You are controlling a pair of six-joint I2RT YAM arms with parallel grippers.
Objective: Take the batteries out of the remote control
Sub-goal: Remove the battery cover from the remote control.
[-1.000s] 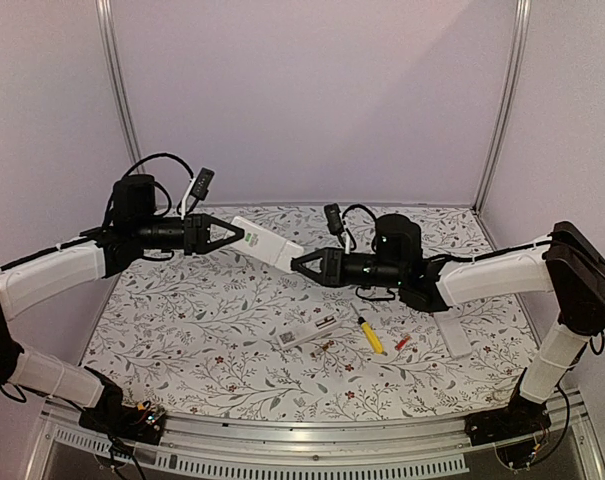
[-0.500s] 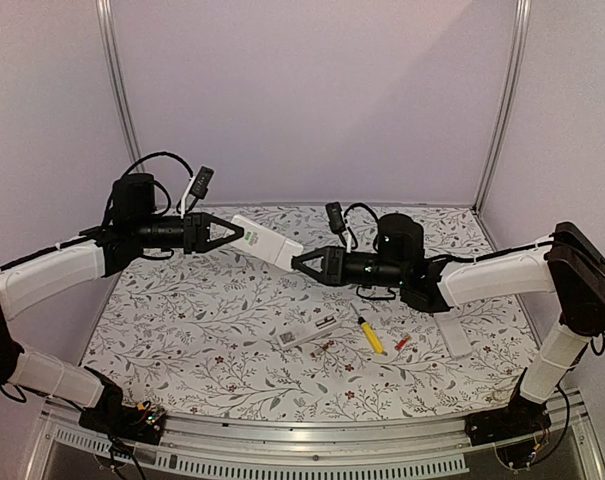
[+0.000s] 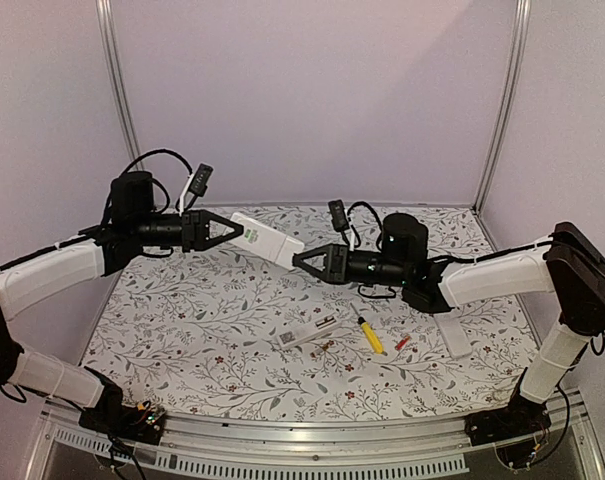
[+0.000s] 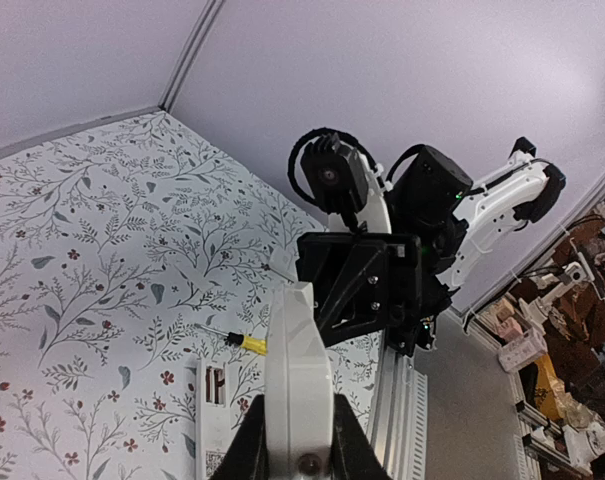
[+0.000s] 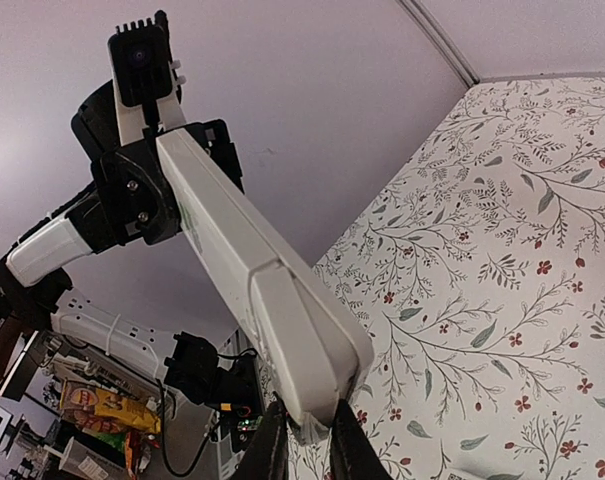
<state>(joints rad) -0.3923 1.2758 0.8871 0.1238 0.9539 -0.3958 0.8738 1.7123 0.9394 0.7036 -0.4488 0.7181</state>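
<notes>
A white remote control (image 3: 267,241) hangs in the air above the back of the table, held at both ends. My left gripper (image 3: 238,235) is shut on its left end, the dark jaws pressed against both sides of the remote control (image 4: 297,360). My right gripper (image 3: 300,262) is shut on the right end, its fingertips (image 5: 282,432) pinching the tip of the remote control (image 5: 244,262) just below the back cover panel (image 5: 304,335). One small red battery (image 3: 402,342) lies on the table to the right. No battery shows in the held remote.
A second white remote (image 3: 307,332) lies on the floral table (image 3: 182,320) with its compartment (image 4: 214,385) open. Beside it are a yellow-handled screwdriver (image 3: 370,336) and a white cover strip (image 3: 454,335). Walls and metal posts close the back and sides.
My right wrist has shifted slightly to the right and its jaws have tightened a little on the remote's tip. The left arm and the remote are where they were.
</notes>
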